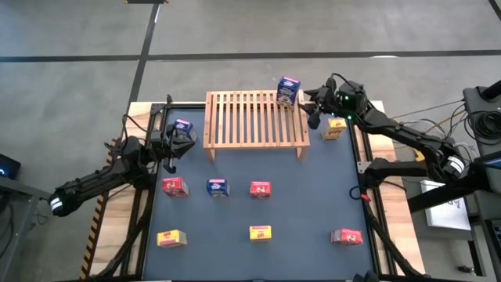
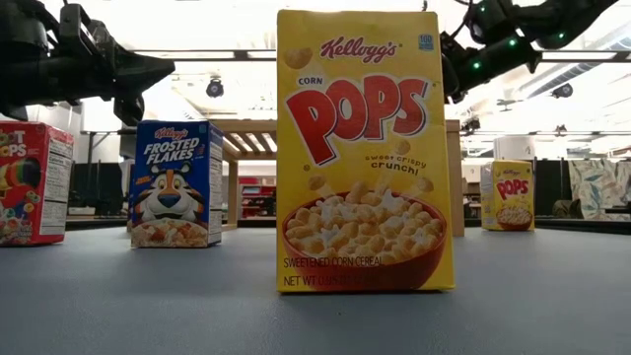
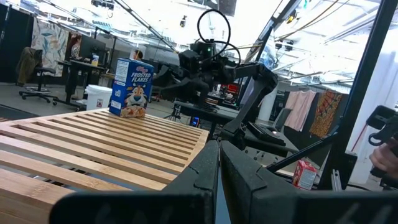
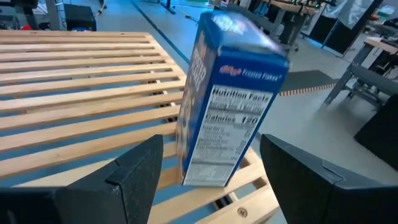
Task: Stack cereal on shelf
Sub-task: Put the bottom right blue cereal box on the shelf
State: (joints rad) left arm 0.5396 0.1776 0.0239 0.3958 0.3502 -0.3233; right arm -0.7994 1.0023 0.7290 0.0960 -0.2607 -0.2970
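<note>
Blue cereal box (image 1: 289, 91) stood upright on the far right corner of the wooden shelf (image 1: 254, 119), upper centre of the high view. Right tool (image 1: 311, 108) sat just beside it, fingers apart, box between them in the wrist view but apparently not clamped. Risk: a finger clips the box while backing off and tips it over the shelf edge. Left tool (image 1: 174, 146) waited shut, left of the shelf, above the bench (image 1: 297, 204).
</note>
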